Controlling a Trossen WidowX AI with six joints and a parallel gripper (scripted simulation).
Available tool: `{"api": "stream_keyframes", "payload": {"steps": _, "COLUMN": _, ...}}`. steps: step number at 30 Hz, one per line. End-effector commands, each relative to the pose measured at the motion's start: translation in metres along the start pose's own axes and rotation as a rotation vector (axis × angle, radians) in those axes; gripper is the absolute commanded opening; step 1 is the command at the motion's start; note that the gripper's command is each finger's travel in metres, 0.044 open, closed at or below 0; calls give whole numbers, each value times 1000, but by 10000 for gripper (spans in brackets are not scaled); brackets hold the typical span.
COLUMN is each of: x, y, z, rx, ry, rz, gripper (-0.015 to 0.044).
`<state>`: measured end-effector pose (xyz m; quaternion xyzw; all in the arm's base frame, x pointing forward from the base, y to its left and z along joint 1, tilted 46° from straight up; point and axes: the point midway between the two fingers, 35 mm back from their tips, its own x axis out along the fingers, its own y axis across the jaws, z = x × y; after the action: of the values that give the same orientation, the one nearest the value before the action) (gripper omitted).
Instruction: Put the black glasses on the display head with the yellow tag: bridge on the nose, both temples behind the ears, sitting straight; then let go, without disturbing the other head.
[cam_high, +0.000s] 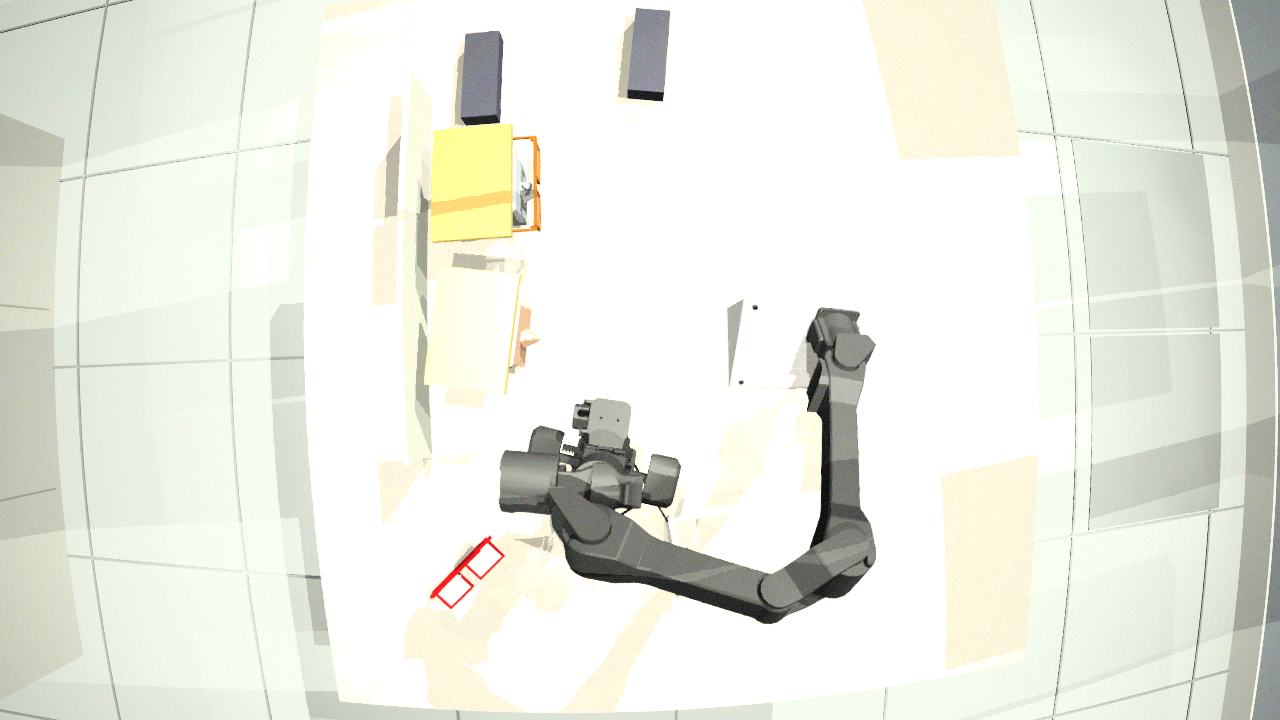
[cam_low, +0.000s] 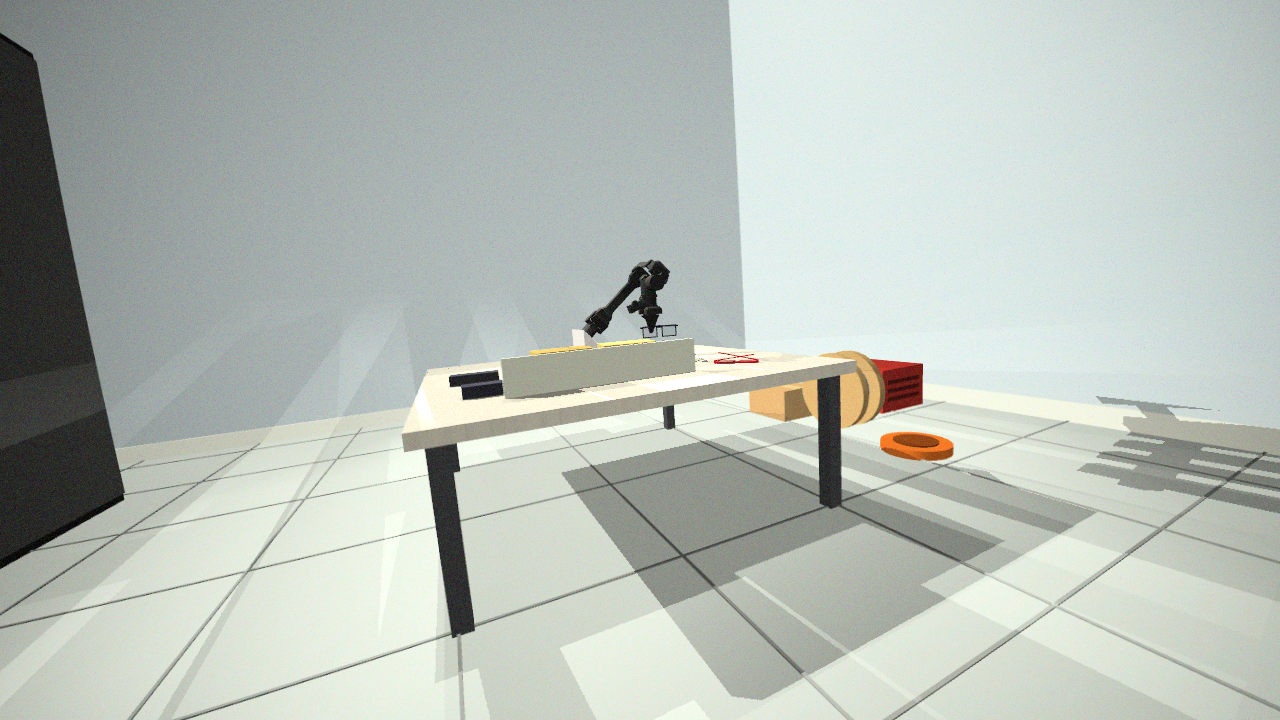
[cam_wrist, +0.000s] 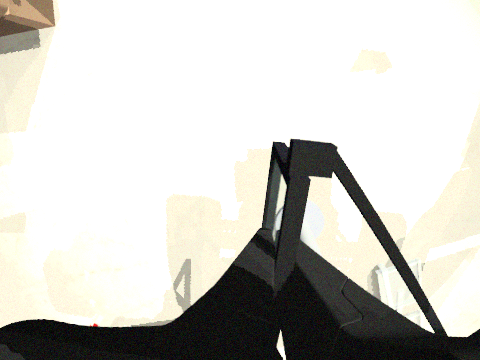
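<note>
My gripper (cam_low: 651, 330) (cam_wrist: 271, 240) is shut on the black glasses (cam_low: 671, 325) (cam_wrist: 311, 158), which hang above the table. In the wrist view one temple slants down to the right; the other is hidden. In the top view the arm mostly covers the glasses. A tan head (cam_high: 525, 338) (cam_wrist: 30, 17) faces right from under a pale yellow board, above and left of the gripper in the top view, and wears no glasses that I can see. A grey head (cam_high: 521, 192) farther up has orange glasses (cam_high: 537, 161) at its front. The yellow tag cannot be made out.
Yellow boards (cam_high: 471, 170) (cam_high: 469, 329) cover the heads from above. An upright pale panel (cam_high: 418, 268) (cam_low: 597, 368) stands behind them. Red glasses (cam_high: 460, 573) (cam_low: 735, 359) lie at the lower left. Two dark blocks (cam_high: 482, 76) (cam_high: 648, 51) lie at the top.
</note>
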<state>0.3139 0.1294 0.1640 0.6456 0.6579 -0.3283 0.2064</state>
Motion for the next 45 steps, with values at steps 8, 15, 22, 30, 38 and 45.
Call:
{"api": "stream_keyframes", "payload": {"steps": 8, "x": 40, "y": 1, "z": -3, "rx": 1, "ry": 6, "rz": 2, "gripper": 0}}
{"api": "stream_keyframes", "payload": {"steps": 15, "x": 58, "y": -1, "z": -4, "rx": 1, "ry": 8, "rz": 1, "gripper": 0}}
{"api": "stream_keyframes", "payload": {"steps": 22, "x": 58, "y": 4, "z": 0, "rx": 1, "ry": 8, "rz": 1, "gripper": 0}}
{"api": "stream_keyframes", "payload": {"steps": 30, "x": 58, "y": 7, "z": 4, "rx": 1, "ry": 8, "rz": 2, "gripper": 0}}
{"api": "stream_keyframes", "payload": {"steps": 38, "x": 58, "y": 12, "z": 8, "rx": 1, "ry": 8, "rz": 2, "gripper": 0}}
{"api": "stream_keyframes", "payload": {"steps": 45, "x": 58, "y": 16, "z": 13, "rx": 1, "ry": 8, "rz": 2, "gripper": 0}}
